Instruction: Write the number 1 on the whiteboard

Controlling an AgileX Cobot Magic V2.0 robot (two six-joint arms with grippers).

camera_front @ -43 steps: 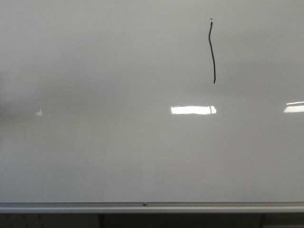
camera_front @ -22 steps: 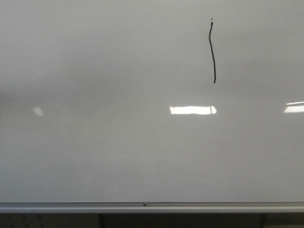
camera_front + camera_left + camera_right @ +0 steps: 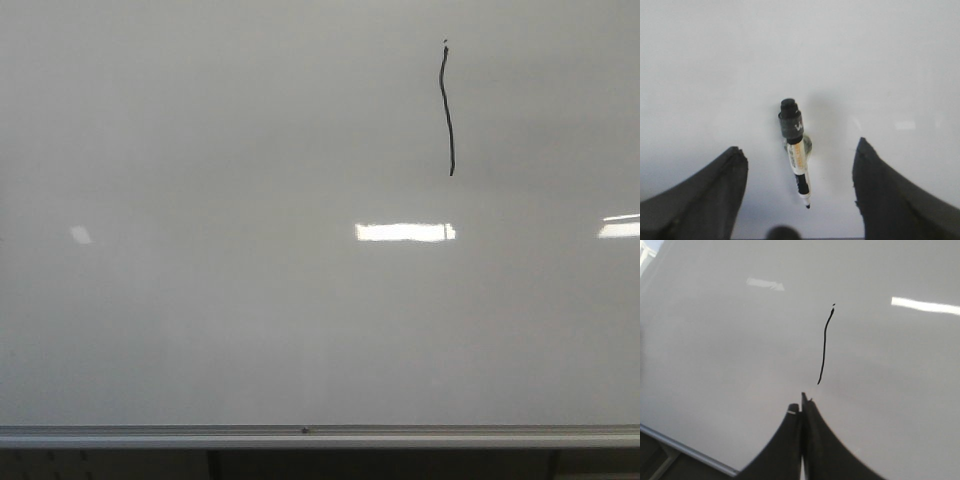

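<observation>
The whiteboard (image 3: 200, 330) filled nearly the whole front view, glossy and pale, with its silver rail (image 3: 320, 436) along the bottom. The number 1 (image 3: 447, 110) stood high on the board, well above the rail and toward the right side: a thin black, slightly wavy vertical stroke with a tiny dot just over its top end. Just below the stroke's lower end lay a bright reflection (image 3: 405, 232); a second one showed at the board's right edge and a faint one far to the left.

In the left wrist view a marker (image 3: 795, 150) lay on the pale surface (image 3: 800, 60), apart from both fingers of the left pincer (image 3: 801, 195). Its black cap end pointed away from the pincer and its tip toward it. The white barrel carried a label with some orange print, too blurred to read; no brand could be made out. The left pincer stood wide apart and held nothing.

In the right wrist view the right pincer (image 3: 802, 412) was pressed closed, its fingers meeting with nothing seen between them. Its tips were well back from the board and only looked close to the lower end of the stroke, not touching it.

Against the front view a second before, the stroke had not changed. Only the reflections differed: the faint left patch had dimmed and the one below the stroke had shifted slightly left.
</observation>
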